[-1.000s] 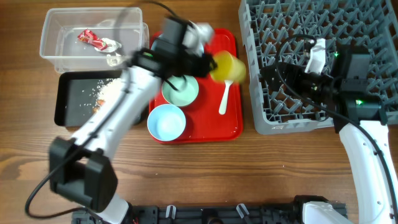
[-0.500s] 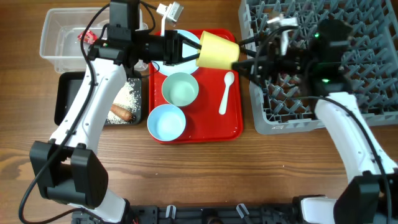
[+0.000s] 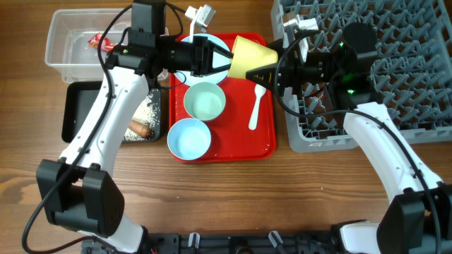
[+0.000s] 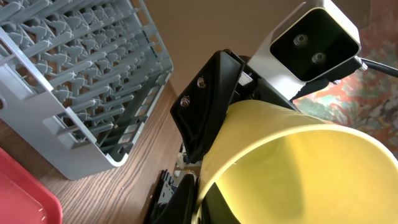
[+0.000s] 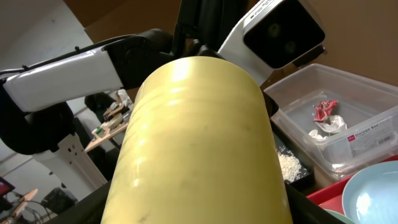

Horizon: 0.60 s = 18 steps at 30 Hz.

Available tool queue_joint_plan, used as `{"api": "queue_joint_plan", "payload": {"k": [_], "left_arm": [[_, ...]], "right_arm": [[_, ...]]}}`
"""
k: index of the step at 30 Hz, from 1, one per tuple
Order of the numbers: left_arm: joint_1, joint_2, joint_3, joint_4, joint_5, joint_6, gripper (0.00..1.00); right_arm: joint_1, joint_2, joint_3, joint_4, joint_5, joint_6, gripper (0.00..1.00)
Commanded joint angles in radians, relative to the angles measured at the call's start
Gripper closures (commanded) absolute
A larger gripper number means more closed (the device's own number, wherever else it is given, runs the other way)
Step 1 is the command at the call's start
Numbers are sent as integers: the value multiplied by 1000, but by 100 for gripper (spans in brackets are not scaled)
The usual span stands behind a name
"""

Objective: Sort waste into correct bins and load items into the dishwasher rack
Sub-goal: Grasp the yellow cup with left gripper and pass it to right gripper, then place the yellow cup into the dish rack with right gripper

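A small yellow cup [image 3: 251,58] hangs on its side above the red tray [image 3: 265,141]. My left gripper [image 3: 224,60] is shut on its rim, and the left wrist view looks into the cup [image 4: 298,168] past one finger [image 4: 199,205]. My right gripper [image 3: 274,70] is closed on the cup's narrow base; the cup [image 5: 199,143] fills the right wrist view. On the tray lie a mint bowl [image 3: 205,101], a pale blue bowl [image 3: 189,138], a white spoon [image 3: 256,106] and a pale blue plate [image 3: 182,44], partly hidden by the left arm.
The grey dishwasher rack [image 3: 395,42] stands at the right, under my right arm. The clear tub [image 3: 70,49] holds a red-and-white wrapper [image 3: 99,42] and tissue. The black tub [image 3: 78,113] holds rice [image 3: 145,113] and an orange-brown stick [image 3: 139,128].
My left gripper swung the cup up over the tray. My right gripper came left from the rack and now has its fingers around the cup's base.
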Motion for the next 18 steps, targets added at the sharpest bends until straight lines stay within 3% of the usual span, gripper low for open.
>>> {"api": "queue_joint_plan", "payload": {"k": [1, 8, 11, 13, 15, 18], "left_arm": [[-4, -9, 4, 1, 34, 2, 94], [-4, -9, 4, 1, 34, 2, 93], [-4, -9, 4, 1, 18, 5, 93], [-4, -9, 4, -3, -41, 5, 93], [-4, -9, 4, -34, -183, 5, 93], [-4, -9, 4, -127, -533, 5, 93]], "right_arm": [[-23, 21, 13, 9, 22, -4, 37], [-121, 21, 13, -27, 2, -8, 38], [-189, 21, 13, -146, 40, -21, 42], [-231, 21, 13, -290, 118, -49, 39], [-259, 12, 14, -435, 211, -93, 39], [-272, -34, 27, -650, 403, -153, 39]]}}
